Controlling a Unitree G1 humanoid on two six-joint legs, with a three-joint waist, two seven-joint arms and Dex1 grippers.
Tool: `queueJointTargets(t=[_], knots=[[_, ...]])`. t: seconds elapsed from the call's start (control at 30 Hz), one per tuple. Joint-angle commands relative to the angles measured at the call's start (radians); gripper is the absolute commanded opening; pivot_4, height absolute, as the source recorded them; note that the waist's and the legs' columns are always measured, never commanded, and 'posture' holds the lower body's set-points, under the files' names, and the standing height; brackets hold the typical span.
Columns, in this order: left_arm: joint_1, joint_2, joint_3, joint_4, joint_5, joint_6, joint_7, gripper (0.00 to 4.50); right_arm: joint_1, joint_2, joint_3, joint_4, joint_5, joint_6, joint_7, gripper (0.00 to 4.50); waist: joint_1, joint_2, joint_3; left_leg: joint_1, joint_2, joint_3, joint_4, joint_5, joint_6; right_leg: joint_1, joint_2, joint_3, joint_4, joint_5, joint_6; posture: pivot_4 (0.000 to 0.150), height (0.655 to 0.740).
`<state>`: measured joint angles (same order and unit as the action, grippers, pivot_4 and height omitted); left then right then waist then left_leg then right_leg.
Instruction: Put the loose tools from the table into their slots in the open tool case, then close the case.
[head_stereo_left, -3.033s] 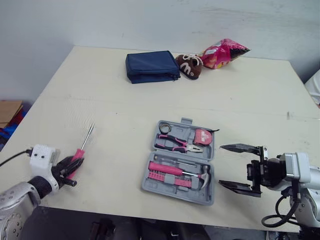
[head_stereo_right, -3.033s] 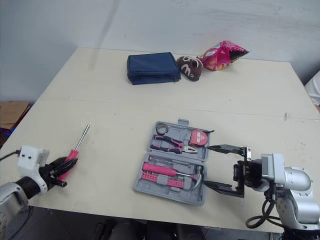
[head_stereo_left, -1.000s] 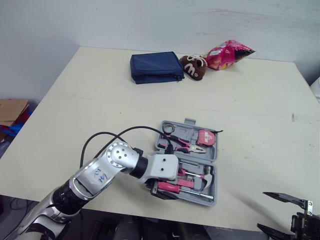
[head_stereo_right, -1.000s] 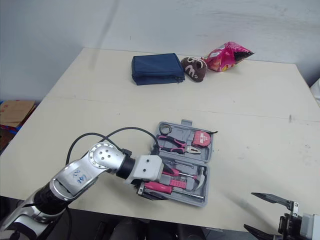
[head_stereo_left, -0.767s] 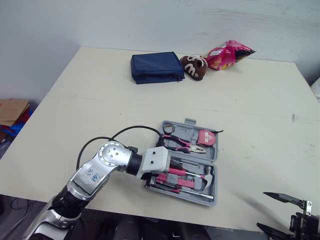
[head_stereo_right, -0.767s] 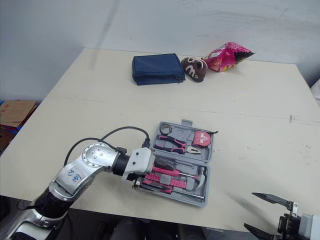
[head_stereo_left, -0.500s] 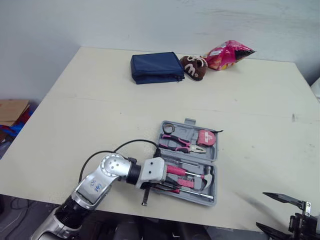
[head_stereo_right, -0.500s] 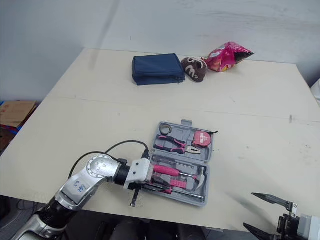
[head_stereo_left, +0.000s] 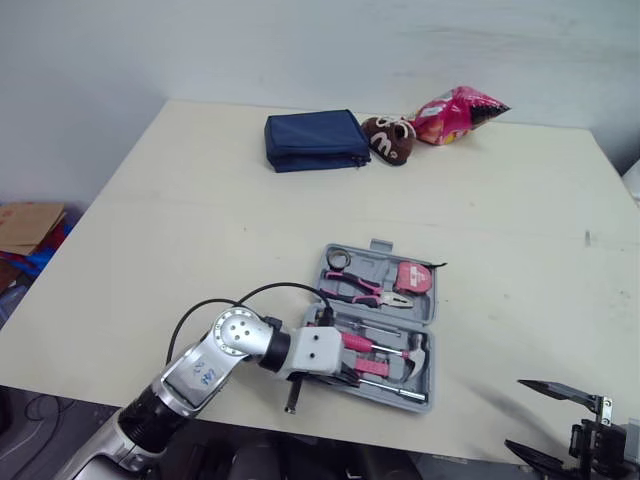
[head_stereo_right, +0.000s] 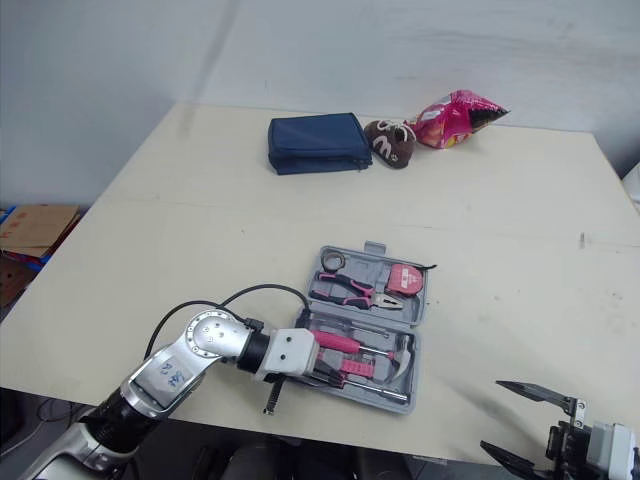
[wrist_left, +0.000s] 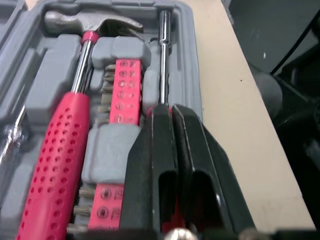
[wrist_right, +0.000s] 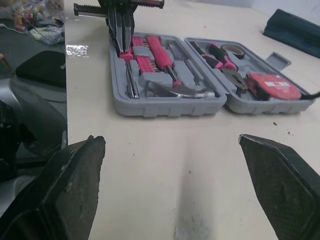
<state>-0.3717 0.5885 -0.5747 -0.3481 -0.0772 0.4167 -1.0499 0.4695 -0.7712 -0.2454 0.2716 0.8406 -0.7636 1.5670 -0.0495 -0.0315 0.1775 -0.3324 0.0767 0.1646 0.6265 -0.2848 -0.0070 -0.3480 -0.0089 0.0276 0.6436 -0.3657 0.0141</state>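
Screwdriver moved into tool case | lies along front rim, tip right

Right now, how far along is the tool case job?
The hammer, pliers and tape measure sit in slots in the tool case. The left hand is shut empty over the screwdriver, its shaft lying along the near-edge slot. Left: move the hand away, then close the open case.

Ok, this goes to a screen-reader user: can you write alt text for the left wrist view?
The left end effector, black, is shut empty over a pink-handled screwdriver whose steel shaft lies along the edge slot of the grey plastic tool case. Beside it sit a pink bit rack and a pink-handled hammer.
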Motion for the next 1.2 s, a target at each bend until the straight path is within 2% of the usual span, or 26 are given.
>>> queueJointTargets(t=[0.03, 0.13, 0.23, 0.3, 0.37, 0.43, 0.47, 0.53, 0.6, 0.67, 0.77, 0.87, 0.9, 1.03, 1.2], knots=[[0.044, 0.039, -0.109, 0.099, 0.129, 0.162, 0.036, 0.05, -0.006, 0.018, -0.031, -0.047, -0.01, 0.023, 0.047, 4.5, 0.0, 0.003, -0.006, 0.005, 0.0, 0.0, 0.0, -0.002, 0.001, 0.006, 0.0, 0.0, -0.002, 0.0, 0.0, 0.15, 0.74], [0.049, 0.031, -0.096, 0.077, 0.094, 0.169, 0.048, 0.05, -0.012, 0.026, -0.045, -0.077, -0.025, 0.048, 0.035, 4.5, 0.0, 0.003, -0.011, 0.014, 0.0, -0.001, -0.005, -0.006, -0.001, 0.018, -0.001, 0.0, -0.012, 0.0, 0.0, 0.15, 0.74], [0.074, -0.031, 0.034, 0.051, -0.032, -0.013, 0.049, 0.05, -0.012, 0.028, -0.062, -0.125, -0.057, 0.09, -0.032, 4.5, -0.002, 0.005, -0.014, 0.017, -0.001, -0.002, -0.007, -0.007, 0.0, 0.023, -0.001, 0.0, -0.017, 0.0, 0.001, 0.15, 0.74], [0.091, -0.072, 0.141, 0.031, -0.134, -0.069, 0.037, 0.05, -0.01, 0.021, -0.069, -0.157, -0.095, 0.143, -0.092, 4.5, 0.0, 0.007, -0.013, 0.015, -0.001, -0.001, -0.008, -0.008, 0.001, 0.022, -0.002, 0.0, -0.018, 0.0, 0.001, 0.15, 0.74], [0.11, -0.054, 0.252, 0.015, -0.24, -0.122, -0.029, 0.05, -0.025, 0.015, -0.085, -0.194, -0.189, 0.23, -0.245, 4.5, 0.002, 0.006, -0.011, 0.011, -0.001, -0.001, -0.008, -0.008, 0.0, 0.016, -0.002, -0.001, -0.016, 0.0, 0.001, 0.15, 0.74], [0.121, -0.027, 0.322, 0.023, -0.305, -0.155, -0.085, 0.05, -0.052, 0.021, -0.097, -0.216, -0.286, 0.287, -0.381, 4.5, 0.001, 0.004, -0.011, 0.0, -0.001, -0.003, -0.007, 0.0, 0.001, -0.001, -0.002, -0.004, -0.012, 0.001, 0.001, 0.15, 0.74], [0.126, -0.01, 0.377, 0.036, -0.357, -0.154, -0.115, 0.05, -0.081, 0.002, -0.08, -0.309, -0.315, 0.38, -0.458, 4.5, 0.0, 0.004, -0.011, -0.007, -0.001, -0.003, -0.005, 0.002, -0.003, -0.01, -0.002, -0.005, -0.006, 0.003, 0.003, 0.15, 0.74], [0.119, 0.018, 0.46, 0.086, -0.394, -0.151, -0.124, 0.05, -0.131, -0.03, -0.043, -0.445, -0.351, 0.519, -0.538, 4.5, -0.007, 0.009, -0.01, -0.011, -0.001, -0.002, -0.001, 0.0, -0.006, -0.016, -0.002, -0.006, 0.002, 0.009, 0.015, 0.15, 0.74], [0.089, 0.039, 0.511, 0.178, -0.36, -0.155, -0.082, 0.0, -0.176, -0.043, -0.008, -0.493, -0.38, 0.633, -0.593, 3.96, -0.004, 0.01, -0.01, -0.02, -0.001, -0.004, 0.0, 0.001, -0.006, -0.028, -0.001, -0.005, 0.007, 0.009, 0.015, 0.15, 0.74], [0.066, 0.039, 0.524, 0.249, -0.32, -0.171, -0.049, 0.0, -0.217, -0.043, 0.017, -0.501, -0.423, 0.68, -0.624, 3.26, 0.001, 0.008, -0.009, -0.02, 0.0, -0.007, 0.001, 0.001, -0.007, -0.03, 0.002, -0.006, 0.01, 0.008, 0.015, 0.15, 0.74], [0.027, 0.018, 0.497, 0.362, -0.229, -0.188, 0.037, 0.0, -0.309, -0.032, 0.098, -0.488, -0.486, 0.771, -0.66, 1.69, 0.014, 0.007, -0.008, -0.022, -0.001, -0.01, 0.001, 0.002, -0.007, -0.03, 0.003, -0.008, 0.01, 0.007, 0.015, 0.15, 0.74], [0.011, -0.006, 0.449, 0.4, -0.166, -0.195, 0.068, 0.0, -0.367, -0.029, 0.162, -0.471, -0.521, 0.827, -0.656, 0.23, 0.018, 0.006, -0.008, -0.024, -0.001, -0.009, 0.002, 0.0, -0.005, -0.03, 0.001, -0.008, 0.009, 0.008, 0.016, 0.15, 0.74], [0.006, -0.014, 0.439, 0.408, -0.152, -0.197, 0.074, 0.0, -0.378, -0.028, 0.171, -0.466, -0.526, 0.838, -0.654, 0.11, 0.019, 0.006, -0.008, -0.024, -0.002, -0.008, 0.003, 0.0, -0.005, -0.031, 0.0, -0.008, 0.009, 0.008, 0.017, 0.15, 0.74], [-0.005, -0.044, 0.405, 0.427, -0.115, -0.184, 0.097, 0.0, -0.405, -0.029, 0.186, -0.45, -0.541, 0.837, -0.639, 0.11, 0.021, 0.005, -0.008, -0.025, -0.002, -0.006, 0.004, 0.0, -0.006, -0.031, -0.001, -0.008, 0.008, 0.007, 0.019, 0.15, 0.74], [-0.013, -0.071, 0.385, 0.414, -0.09, -0.175, 0.117, 0.0, -0.436, -0.009, 0.128, -0.427, -0.494, 0.771, -0.614, 0.11, 0.019, 0.005, -0.007, -0.025, -0.002, -0.006, 0.004, 0.0, -0.007, -0.031, -0.001, -0.008, 0.009, 0.007, 0.019, 0.15, 0.74]])
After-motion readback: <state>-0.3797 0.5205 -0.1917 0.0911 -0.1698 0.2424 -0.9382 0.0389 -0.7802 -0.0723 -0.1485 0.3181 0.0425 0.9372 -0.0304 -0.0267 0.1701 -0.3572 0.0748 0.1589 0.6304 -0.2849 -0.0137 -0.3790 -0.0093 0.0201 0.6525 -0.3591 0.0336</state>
